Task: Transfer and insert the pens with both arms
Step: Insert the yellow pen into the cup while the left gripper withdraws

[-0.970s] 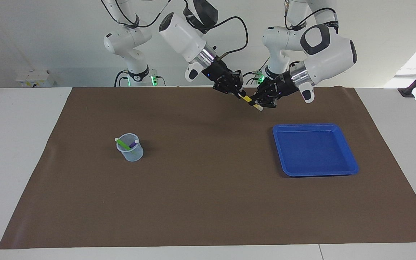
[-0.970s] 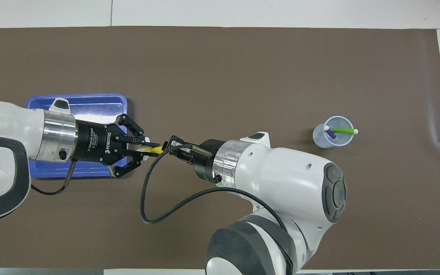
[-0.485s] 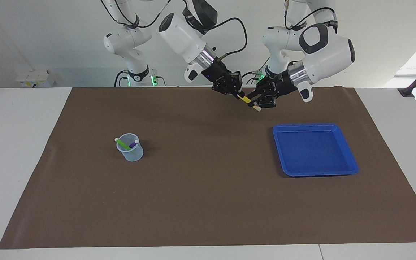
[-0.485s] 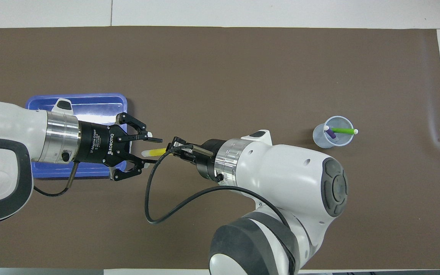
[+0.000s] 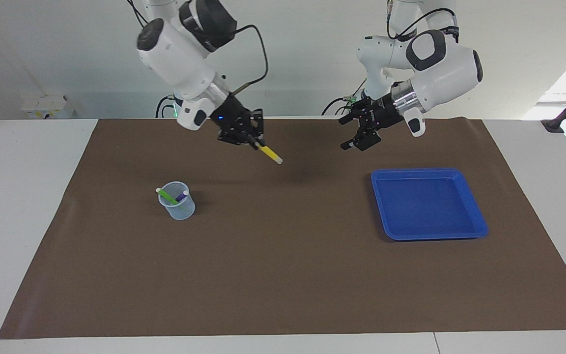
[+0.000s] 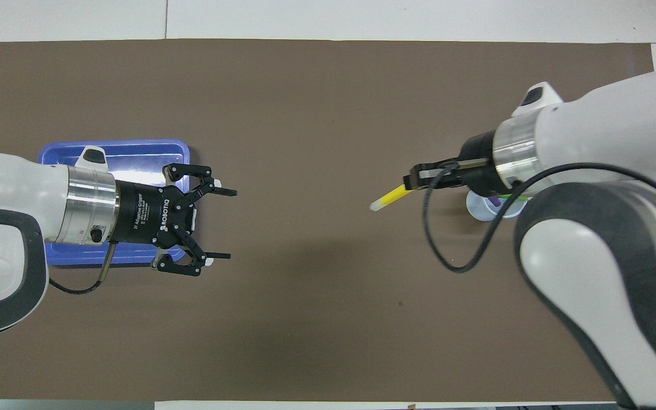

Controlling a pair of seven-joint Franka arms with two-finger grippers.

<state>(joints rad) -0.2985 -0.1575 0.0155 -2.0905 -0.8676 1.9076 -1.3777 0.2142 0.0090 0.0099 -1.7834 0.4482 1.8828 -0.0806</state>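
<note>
My right gripper [image 5: 255, 141] [image 6: 417, 181] is shut on one end of the yellow pen [image 5: 269, 154] [image 6: 388, 197], whose pale tip slants down over the brown mat between the cup and the tray. The clear cup [image 5: 179, 204] [image 6: 480, 209] stands toward the right arm's end of the table, half covered by that arm in the overhead view. In it lean the green pen [image 5: 166, 195] [image 6: 515, 196] and the purple pen [image 5: 181, 197] [image 6: 494, 200]. My left gripper [image 5: 345, 132] [image 6: 224, 224] hangs open and holds nothing, beside the blue tray's edge.
A blue tray [image 5: 425, 206] [image 6: 134, 156] with nothing in it lies toward the left arm's end. A brown mat [image 5: 283, 275] covers most of the white table. The bases of my two white arms [image 5: 376, 59] stand at the robots' edge.
My left gripper opened and let go of the yellow pen. My right arm swung away with the pen toward the cup.
</note>
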